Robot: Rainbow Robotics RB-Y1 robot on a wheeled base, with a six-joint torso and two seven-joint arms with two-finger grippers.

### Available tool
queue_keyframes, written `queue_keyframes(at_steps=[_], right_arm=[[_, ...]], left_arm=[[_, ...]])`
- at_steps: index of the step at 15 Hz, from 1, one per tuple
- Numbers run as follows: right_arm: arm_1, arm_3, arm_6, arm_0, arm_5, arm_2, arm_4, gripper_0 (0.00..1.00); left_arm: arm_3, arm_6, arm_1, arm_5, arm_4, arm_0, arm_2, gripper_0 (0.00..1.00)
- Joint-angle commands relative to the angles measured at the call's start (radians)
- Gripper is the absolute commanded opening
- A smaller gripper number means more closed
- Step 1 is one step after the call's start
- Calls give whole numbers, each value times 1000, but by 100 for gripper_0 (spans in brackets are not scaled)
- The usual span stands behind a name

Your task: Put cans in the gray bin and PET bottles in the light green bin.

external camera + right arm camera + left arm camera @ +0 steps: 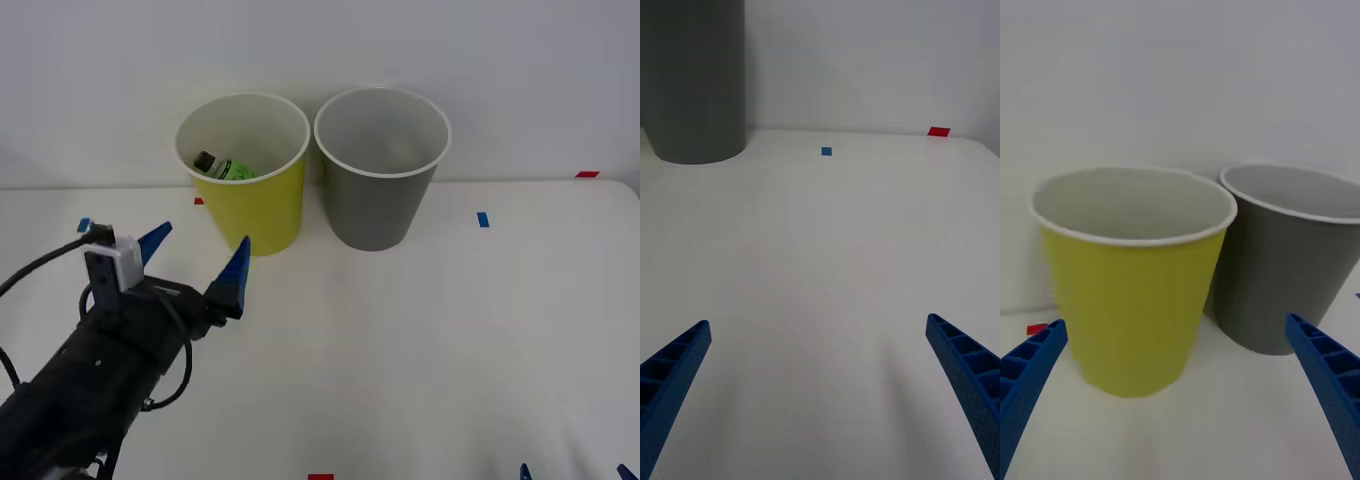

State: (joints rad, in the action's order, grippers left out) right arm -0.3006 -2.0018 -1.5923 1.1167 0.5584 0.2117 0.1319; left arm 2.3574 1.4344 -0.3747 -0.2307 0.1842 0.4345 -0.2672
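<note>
Right now my left gripper [196, 258] hangs above the white table [400, 340], just in front of the light green bin [250, 200], with its two blue ribbed fingers [236, 274] spread wide apart and nothing between them; they touch neither the bin nor the table as far as I can see. From my left wrist the same fingers [1030, 375] sit at the two lower corners, fully splayed, framing the light green bin [1135, 300] and, right beside it, the gray bin [1292, 262]. The two bins stand upright, side by side near the back wall, rims very close together; I cannot tell whether they actually touch. The PET bottle [222, 167] lies inside the light green bin, leaning against the inner wall, its dark cap and green label showing just above the near rim. My right gripper [820, 390] is parked low at the near edge of the table, well apart from the bins, its blue fingers [962, 375] also released wide and empty, with bare tabletop between them and the base of the gray bin [692, 82] farther off. Small blue tape [483, 219] and red tape [587, 174] marks lie on the table.
</note>
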Motion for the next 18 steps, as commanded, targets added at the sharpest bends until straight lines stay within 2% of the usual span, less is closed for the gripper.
queue_keyframes(at_steps=[1, 4, 6, 7, 10, 11, 17, 18], right_arm=[[0, 0, 0, 0, 0, 0, 0, 100], [0, 0, 0, 0, 0, 0, 0, 100], [0, 0, 0, 0, 0, 0, 0, 100], [0, 0, 0, 0, 0, 0, 0, 100], [0, 0, 0, 0, 0, 0, 0, 100], [0, 0, 0, 0, 0, 0, 0, 100], [0, 0, 0, 0, 0, 0, 0, 100], [0, 0, 0, 0, 0, 0, 0, 100]], left_arm=[[-104, 5, -49, 129, -5, 64, -49, 100], [-113, 14, -52, 176, -19, 110, -67, 100], [-170, 14, -61, 266, -34, 122, -67, 100], [-218, 9, -58, 320, -80, 121, -67, 100], [-331, 5, -53, 441, -127, 121, -63, 100], [-360, 8, -53, 449, -157, 124, -53, 100], [-366, 23, -53, 438, -187, 187, -72, 100], [-368, 18, -36, 442, -224, 208, -64, 100]])
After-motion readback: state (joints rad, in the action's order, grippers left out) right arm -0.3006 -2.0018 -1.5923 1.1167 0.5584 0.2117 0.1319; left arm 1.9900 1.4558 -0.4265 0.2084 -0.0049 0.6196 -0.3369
